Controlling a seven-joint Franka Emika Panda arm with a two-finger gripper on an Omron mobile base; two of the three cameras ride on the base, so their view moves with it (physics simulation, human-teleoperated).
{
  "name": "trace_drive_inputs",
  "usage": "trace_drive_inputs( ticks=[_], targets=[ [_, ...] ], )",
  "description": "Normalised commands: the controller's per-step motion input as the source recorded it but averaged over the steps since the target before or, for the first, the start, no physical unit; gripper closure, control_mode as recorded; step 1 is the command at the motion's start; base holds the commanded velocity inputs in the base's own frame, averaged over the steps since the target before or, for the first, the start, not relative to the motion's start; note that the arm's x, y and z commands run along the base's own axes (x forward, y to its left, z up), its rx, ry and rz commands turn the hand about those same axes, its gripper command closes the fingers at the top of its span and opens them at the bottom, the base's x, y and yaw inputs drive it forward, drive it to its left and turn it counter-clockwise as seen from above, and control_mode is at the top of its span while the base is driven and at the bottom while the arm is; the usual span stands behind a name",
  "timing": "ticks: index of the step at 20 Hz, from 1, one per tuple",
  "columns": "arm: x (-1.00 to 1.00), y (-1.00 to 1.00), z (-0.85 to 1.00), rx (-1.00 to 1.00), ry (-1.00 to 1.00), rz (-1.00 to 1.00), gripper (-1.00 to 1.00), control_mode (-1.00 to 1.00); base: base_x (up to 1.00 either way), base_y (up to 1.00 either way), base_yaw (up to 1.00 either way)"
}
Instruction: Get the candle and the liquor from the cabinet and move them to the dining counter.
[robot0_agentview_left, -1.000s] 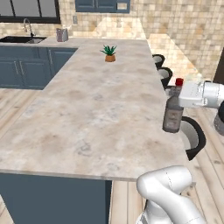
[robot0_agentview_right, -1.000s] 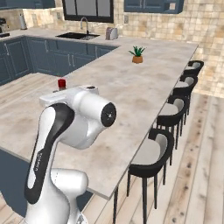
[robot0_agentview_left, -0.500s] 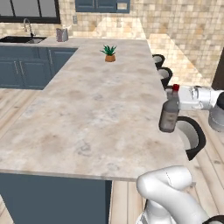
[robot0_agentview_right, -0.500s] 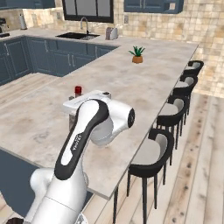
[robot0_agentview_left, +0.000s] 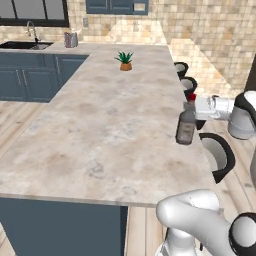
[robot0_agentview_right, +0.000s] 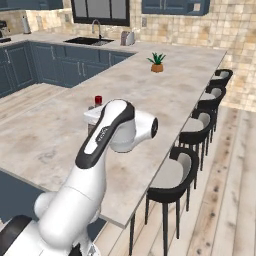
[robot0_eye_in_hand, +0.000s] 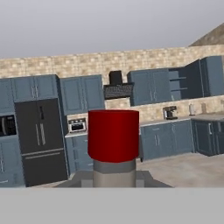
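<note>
Plant (robot0_agentview_left: 125, 61) stands toward the far end of the counter (robot0_agentview_left: 100, 125); liquor (robot0_agentview_left: 186, 126) hangs upright over its right edge, the gripper (robot0_agentview_left: 192, 106) clamped about the neck under the cap (robot0_eye_in_hand: 113, 135). Glass: stiff, smooth, breakable, bottom-heavy; a neck hold probably suits it.

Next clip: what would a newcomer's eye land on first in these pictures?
Most striking is the liquor, a dark bottle with a red cap, upright near the stool-side edge of the dining counter with the gripper shut on its neck. The red cap looms close in the hand view. Farther along the beige top stands a small potted plant, and black stools line the counter's side.
</note>
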Motion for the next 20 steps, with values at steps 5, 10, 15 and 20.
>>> trace_drive_inputs(
  ticks=[5,10,15,20],
  targets=[
    [0.56,-0.24,-0.22,0.00,0.00,0.01,1.00,-1.00,0.00,0.00,0.00],
    [0.26,-0.22,-0.35,0.00,-0.03,0.02,1.00,-1.00,0.00,0.00,0.00],
    [0.07,-0.11,-0.37,0.00,-0.01,0.01,1.00,-1.00,0.00,0.00,0.00],
    [0.11,0.00,-0.35,-0.04,0.02,0.00,1.00,-1.00,0.00,0.00,0.00]
  ],
)
